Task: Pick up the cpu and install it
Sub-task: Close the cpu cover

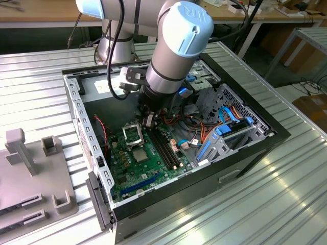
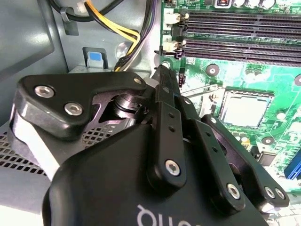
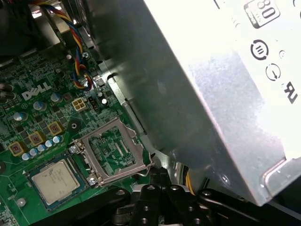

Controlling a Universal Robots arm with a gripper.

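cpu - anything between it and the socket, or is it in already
The cpu already lies in the socket, so nothing stands between them. The hinged frame is swung open beside it, not over it. The gripper is by the frame's edge.

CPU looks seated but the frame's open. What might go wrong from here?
1. The cpu lies unclamped beside the raised socket frame; a knock from the gripper might shift it.
2. The yellow and black cables run close by the gripper and might snag.
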